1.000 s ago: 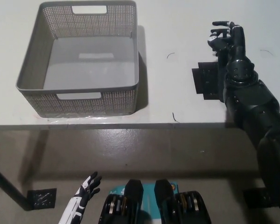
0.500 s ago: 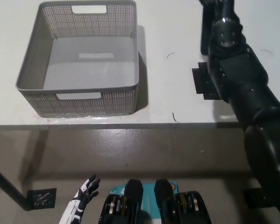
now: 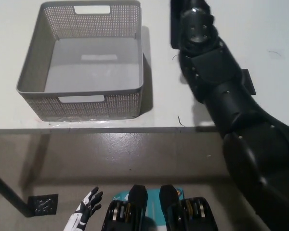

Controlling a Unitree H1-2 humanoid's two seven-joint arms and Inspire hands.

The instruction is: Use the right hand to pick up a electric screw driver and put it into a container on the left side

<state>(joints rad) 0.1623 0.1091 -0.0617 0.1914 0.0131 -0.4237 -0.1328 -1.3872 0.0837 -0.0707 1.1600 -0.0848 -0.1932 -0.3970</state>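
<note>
A dark oblong electric screwdriver (image 3: 176,24) hangs above the table just right of the grey mesh container (image 3: 82,90), moving together with my black right hand (image 3: 195,6). The top edge of the head view cuts off most of that hand, and its fingers are hidden. My right arm reaches from the bottom right up across the table. The container stands at the table's left and has nothing in it. My white left hand (image 3: 86,211) rests low at the bottom left, below the table's front edge, fingers spread and holding nothing.
A black mat (image 3: 249,82) lies on the white table (image 3: 164,110), mostly covered by my right arm. The table's front edge runs across the middle of the picture. Below it is grey floor with a dark table foot (image 3: 42,204).
My right arm has swung up and to the left, carrying the dark screwdriver off the mat area towards the container. The left hand has dropped slightly.
</note>
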